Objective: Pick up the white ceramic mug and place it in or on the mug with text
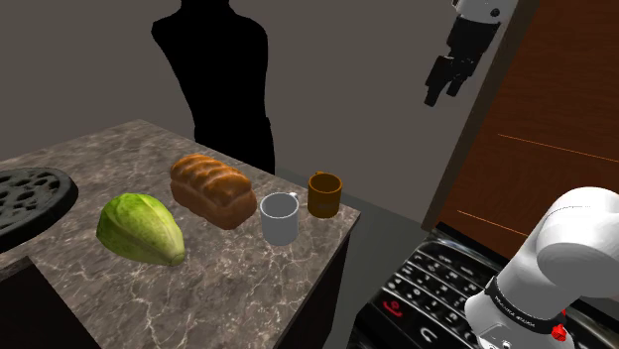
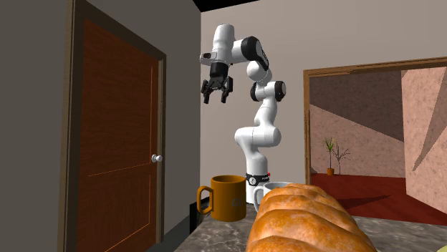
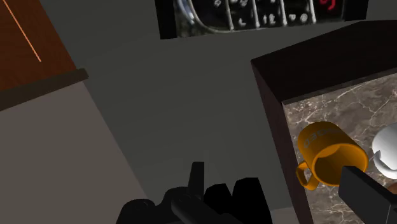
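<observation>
A white mug (image 1: 279,218) stands upright near the corner of the marble counter (image 1: 198,288). Right beside it is an orange-brown mug (image 1: 324,194) with raised lettering on its side. In the second exterior view the orange-brown mug (image 2: 228,199) stands in front, and the white mug (image 2: 276,190) peeks out behind the bread. My gripper (image 1: 443,87) hangs high above the floor, well off the counter's edge, open and holding nothing. From the wrist, the gripper (image 3: 273,184) looks down past the counter corner at the orange-brown mug (image 3: 327,153) and the white mug (image 3: 388,149).
A bread loaf (image 1: 211,188) and a green cabbage-like head (image 1: 142,228) lie on the counter to the left of the mugs. A dark round object (image 1: 30,198) sits at the far left. A brown door (image 2: 114,129) stands near the arm. The stand (image 1: 436,288) is below.
</observation>
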You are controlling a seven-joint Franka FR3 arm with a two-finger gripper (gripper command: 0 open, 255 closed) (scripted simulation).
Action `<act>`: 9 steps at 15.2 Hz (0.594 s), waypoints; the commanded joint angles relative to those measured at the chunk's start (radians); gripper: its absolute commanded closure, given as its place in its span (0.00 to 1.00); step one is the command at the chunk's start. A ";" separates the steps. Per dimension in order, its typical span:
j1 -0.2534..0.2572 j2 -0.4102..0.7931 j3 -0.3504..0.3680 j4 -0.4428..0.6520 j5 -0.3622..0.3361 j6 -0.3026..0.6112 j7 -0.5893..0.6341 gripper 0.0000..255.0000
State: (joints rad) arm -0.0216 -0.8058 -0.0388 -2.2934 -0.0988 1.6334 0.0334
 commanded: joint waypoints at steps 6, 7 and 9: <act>0.035 0.063 0.073 -0.050 0.047 0.103 0.075 0.00; 0.042 0.079 0.087 -0.057 0.056 0.125 0.090 0.00; 0.056 0.114 0.117 -0.067 0.072 0.167 0.119 0.00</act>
State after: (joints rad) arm 0.0261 -0.7103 0.0598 -2.3521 -0.0375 1.7745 0.1328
